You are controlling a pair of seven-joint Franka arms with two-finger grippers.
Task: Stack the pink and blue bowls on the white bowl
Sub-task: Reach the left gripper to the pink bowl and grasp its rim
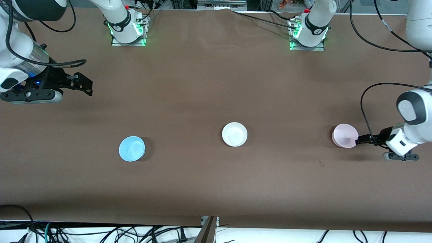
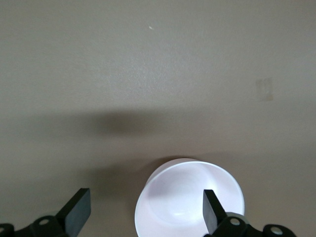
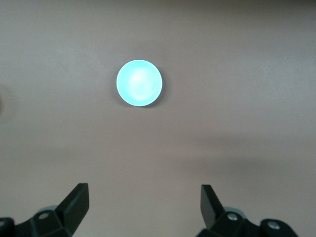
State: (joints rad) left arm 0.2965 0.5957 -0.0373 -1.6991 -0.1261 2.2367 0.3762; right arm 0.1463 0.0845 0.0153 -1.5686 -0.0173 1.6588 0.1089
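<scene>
We see a long table (image 1: 216,84) covered in brown cloth, with two robot arms mounted along its upper edge in the front view. Three small round plastic bowls sit upright on the cloth in a rough row, well apart from one another.

The white bowl (image 1: 234,134) is in the middle of the row. The blue bowl (image 1: 132,148) sits toward the right arm's end of the table and slightly nearer to the front camera than the white one. The pink bowl (image 1: 345,135) sits toward the left arm's end, about level with the white bowl. Nothing is stacked; each bowl stands alone and looks empty.

The left gripper (image 1: 360,139) is low at the pink bowl's rim, on the side toward the left arm's end of the table. Its fingers are spread wide. In the left wrist view, one finger (image 2: 212,213) stands over the bowl's inside while the other is outside the bowl, over the cloth, so the rim lies between them. We cannot tell whether either finger touches the bowl.

The right gripper (image 1: 82,83) hangs above bare cloth at the right arm's end of the table. Its fingers are also spread wide and hold nothing. In the right wrist view, the blue bowl appears well away from the fingertips.
</scene>
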